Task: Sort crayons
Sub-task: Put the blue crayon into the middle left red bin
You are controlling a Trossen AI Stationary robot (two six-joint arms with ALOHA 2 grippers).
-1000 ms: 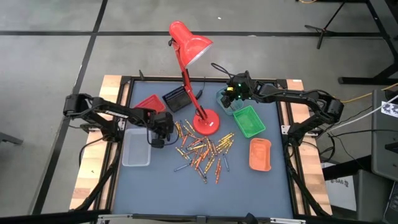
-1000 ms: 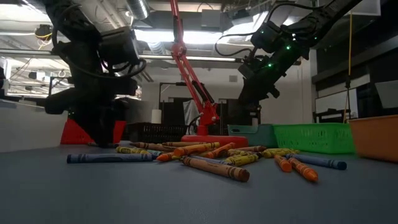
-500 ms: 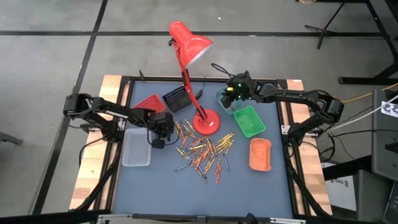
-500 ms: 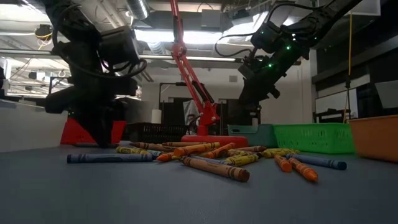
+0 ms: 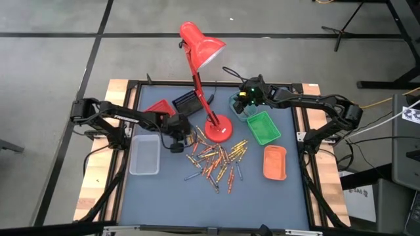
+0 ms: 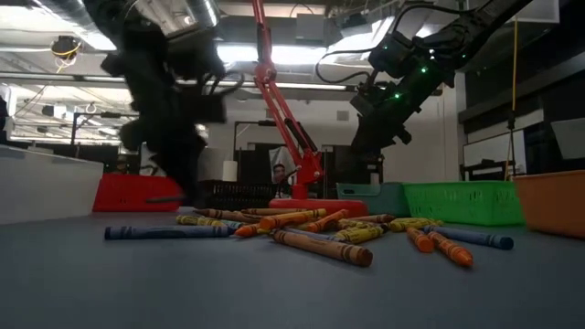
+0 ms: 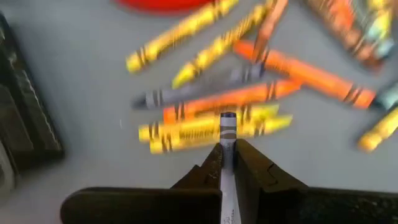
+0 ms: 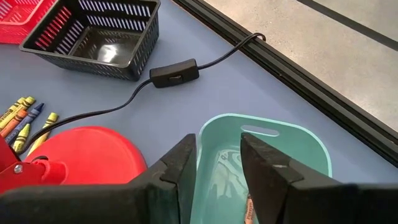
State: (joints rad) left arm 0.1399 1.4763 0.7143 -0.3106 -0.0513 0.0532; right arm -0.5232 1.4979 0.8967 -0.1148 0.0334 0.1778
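Many crayons (image 5: 216,160) lie loose on the blue-grey table in front of the red lamp's base (image 5: 218,129); they also show in the low view as a row of crayons (image 6: 311,228). My left gripper (image 7: 227,152) is shut on a grey-white crayon (image 7: 227,127) above the heap's left edge. From above, the left gripper (image 5: 176,145) is next to the clear tray (image 5: 144,154). My right gripper (image 8: 217,165) hangs open above the teal tray (image 8: 292,143), touching nothing. One crayon (image 8: 249,210) lies inside that tray. My left gripper pinches the grey-white crayon between its two fingers (image 7: 208,168). The crayon lies along the fingers, and its banded end (image 7: 227,119) sticks out past the fingertips. The fingers slant down from the table's left side. The crayon is lifted clear of the crayons below.
A red tray (image 5: 159,108) and a black basket (image 5: 187,103) stand at the far left. A green tray (image 5: 262,126) and an orange tray (image 5: 274,162) stand on the right. The tall red lamp (image 5: 200,49) leans over the middle, and its cord (image 8: 124,102) trails across the table.
My left gripper has risen from the table and gone a little toward the table's right, toward the lamp base. It has tipped as it went. The heap of crayons lies as before.
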